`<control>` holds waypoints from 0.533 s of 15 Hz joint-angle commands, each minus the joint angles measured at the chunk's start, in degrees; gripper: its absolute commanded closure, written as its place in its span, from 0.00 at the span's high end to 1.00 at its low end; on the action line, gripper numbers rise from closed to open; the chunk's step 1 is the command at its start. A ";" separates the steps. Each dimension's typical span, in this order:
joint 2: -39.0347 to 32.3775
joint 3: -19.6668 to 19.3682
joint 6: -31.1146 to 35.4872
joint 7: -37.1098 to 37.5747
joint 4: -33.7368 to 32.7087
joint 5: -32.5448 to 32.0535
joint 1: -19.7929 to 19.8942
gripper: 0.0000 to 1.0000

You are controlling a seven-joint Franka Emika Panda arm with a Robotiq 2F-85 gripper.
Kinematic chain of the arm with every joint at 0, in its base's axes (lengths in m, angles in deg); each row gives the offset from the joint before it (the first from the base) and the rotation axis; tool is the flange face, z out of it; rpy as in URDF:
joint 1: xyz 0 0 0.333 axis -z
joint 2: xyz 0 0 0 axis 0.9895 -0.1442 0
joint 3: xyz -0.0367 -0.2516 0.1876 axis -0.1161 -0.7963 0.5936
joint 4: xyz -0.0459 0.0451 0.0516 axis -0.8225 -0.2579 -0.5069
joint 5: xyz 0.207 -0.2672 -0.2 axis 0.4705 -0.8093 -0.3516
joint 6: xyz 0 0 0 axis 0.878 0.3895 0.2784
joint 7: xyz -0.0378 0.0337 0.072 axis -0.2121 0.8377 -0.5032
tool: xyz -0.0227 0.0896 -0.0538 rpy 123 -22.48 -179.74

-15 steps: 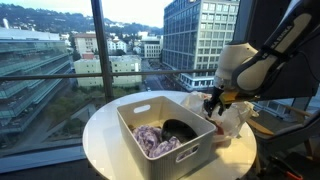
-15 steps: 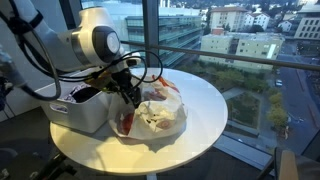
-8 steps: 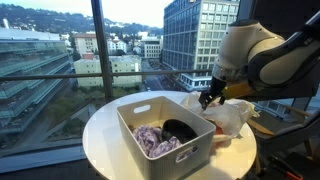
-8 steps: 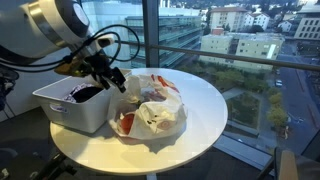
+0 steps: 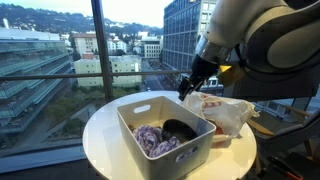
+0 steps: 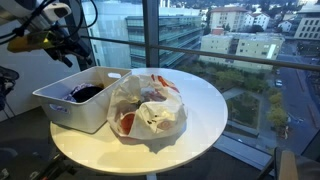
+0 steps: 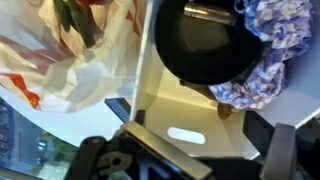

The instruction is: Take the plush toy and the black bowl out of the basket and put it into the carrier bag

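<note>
Plush toy: the purple-and-white plush toy is seen lying inside the basket, at the end nearer the camera in an exterior view; in the wrist view (image 7: 268, 45) it is pressed against the bowl's side.
Black bowl: the black bowl (image 5: 180, 129) is also found in the basket, upright, touching the toy, on the side towards the bag; its dark hollow (image 7: 200, 45) is shown from above in the wrist view.
Basket: the white basket (image 5: 135, 115) is set on the table, with a handle slot cut in its end wall (image 7: 185, 135); in both exterior views it (image 6: 70, 112) is placed just beside the bag.
Carrier bag: the white carrier bag (image 5: 228, 112) with red and orange print (image 6: 148, 105) is slumped on the table, crumpled, against the basket; nothing of the task's things is seen in it.
Gripper: the gripper (image 5: 188, 90) is held in the air above the basket's far corner, near the bag; in the wrist view (image 7: 192, 118) the fingers are spread wide and nothing is gripped between them.
Table: a round white table (image 5: 100, 135) is placed by a large window.
Background: city buildings (image 5: 195, 35) are seen through the glass.
</note>
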 commanded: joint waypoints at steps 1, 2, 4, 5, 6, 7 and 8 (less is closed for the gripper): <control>-6.94 -5.35 4.85 -13.93 -5.86 5.83 -5.48 1.00; -8.99 -7.42 5.91 -18.30 -7.23 8.55 -7.78 1.00; -13.79 -12.74 7.16 -26.76 -10.00 14.21 -13.71 1.00; -16.21 -16.49 7.46 -31.06 -11.41 18.23 -18.38 1.00; -17.74 -18.92 6.84 -35.46 -12.69 22.87 -21.92 1.00; -20.00 -20.84 6.32 -39.83 -14.16 28.01 -24.81 1.00; -20.91 -23.35 4.83 -44.50 -15.32 33.23 -28.11 1.00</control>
